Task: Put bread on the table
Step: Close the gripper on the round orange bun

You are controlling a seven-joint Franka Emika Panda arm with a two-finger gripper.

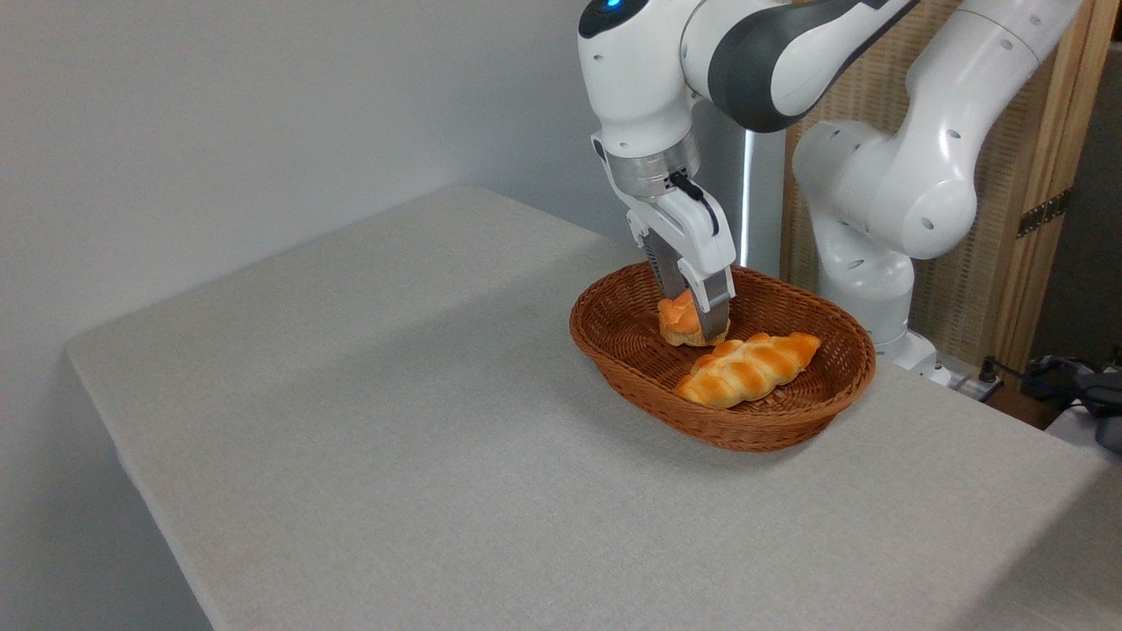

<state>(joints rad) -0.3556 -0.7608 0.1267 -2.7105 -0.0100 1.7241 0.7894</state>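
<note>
Currently, the left part of the view shows a plain pale wall (219,114) and the bare left stretch of the table (351,421), a large flat surface with rounded corners under light grey speckled cloth. Nothing rests on this stretch. Toward the centre-right, a brown oval wicker basket (631,368) sits on the table near its far edge. Inside the basket, toward its rear left, lies the bread (677,322), a small round golden-orange bun with a lumpy top. The white robot arm (666,79) reaches down from above into the basket, and its gripper (695,320) points straight down at the bun. The two fingers (714,302) stand on opposite sides of the bun, one behind it and one in front, but the gripper is still open and only starting to close around the bread. Whether the bun rests on the basket floor or is raised slightly off it cannot be told from this view. Just to the right of the bun, touching or nearly touching it, a longer, paler braided loaf (749,368) lies slantwise across the basket floor. Farther right, the arm's base joints (885,202) rise behind the table, in front of a wooden-framed woven screen (1034,219). At the far right edge, dark cables (1052,372) lie beside the table.
</note>
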